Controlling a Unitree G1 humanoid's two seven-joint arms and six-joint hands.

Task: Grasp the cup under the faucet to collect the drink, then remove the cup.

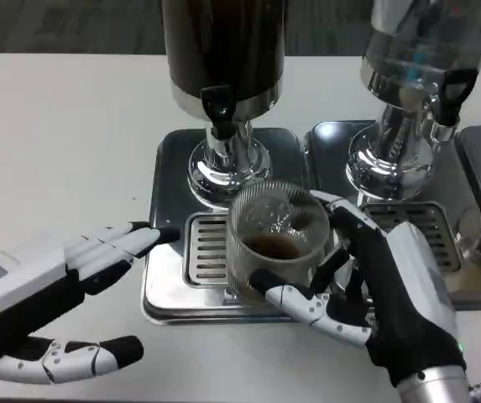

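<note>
- My right hand (pixel 374 290) is wrapped around the clear cup (pixel 275 243), thumb across its near side, the other fingers curled round the far side. That's a real hold, fingers closed onto the wall.
- The cup is held in the air above the left drip tray (pixel 163 294), near the middle of the worktop (pixel 55 134) and toward its front edge, just in front of the dark dispenser (pixel 223 50).
- There's a shallow pool of brown drink in the bottom, so some has gone in. I can't tell whether anything is flowing right now.
- First worry: the black faucet (pixel 218 107) looks to sit a little behind and left of the cup's mouth. If that's so, a stream could hit the rim or miss onto the grate.
- Second worry: the cup looks thin and ribbed. Squeeze too hard and I'd expect it to buckle and slop; too soft and it could slip as I move it.
- Third: pulling away tilted would spill the drink, and the chrome stand (pixel 227 164) is just behind, easy to knock.
- My left hand (pixel 72 281) holds nothing, fingers stretched out flat, tips reaching the tray's left edge. Whether they touch it I can't tell. A careless sweep could nudge the tray.
- The second dispenser (pixel 416 59) stands near the worktop's right edge, well out of my pulling path.
</note>
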